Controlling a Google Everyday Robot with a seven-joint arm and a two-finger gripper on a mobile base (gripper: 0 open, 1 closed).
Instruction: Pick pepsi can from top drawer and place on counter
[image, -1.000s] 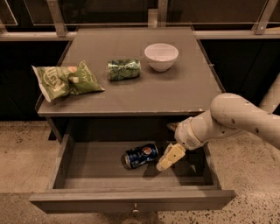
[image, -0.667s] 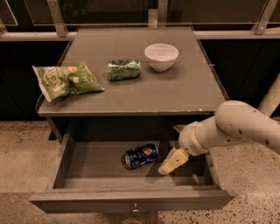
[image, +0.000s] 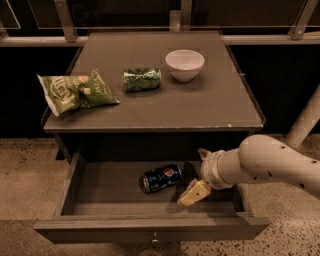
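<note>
The pepsi can (image: 161, 178) lies on its side in the open top drawer (image: 100, 197), near the middle. My gripper (image: 192, 193) reaches into the drawer from the right, just to the right of the can and slightly nearer the drawer front, a small gap apart from it. A pale yellowish finger (image: 194, 193) points down and left toward the drawer floor. The white arm (image: 270, 162) comes in from the right edge. The counter (image: 200, 105) is the flat top above the drawer.
On the counter lie a green chip bag (image: 75, 91) at the left, a green patterned can (image: 142, 79) on its side, and a white bowl (image: 185, 64) at the back. A railing runs behind the counter. Speckled floor surrounds the cabinet.
The gripper has shifted slightly right and toward the drawer front, lowering a little. The pepsi can has not moved.
</note>
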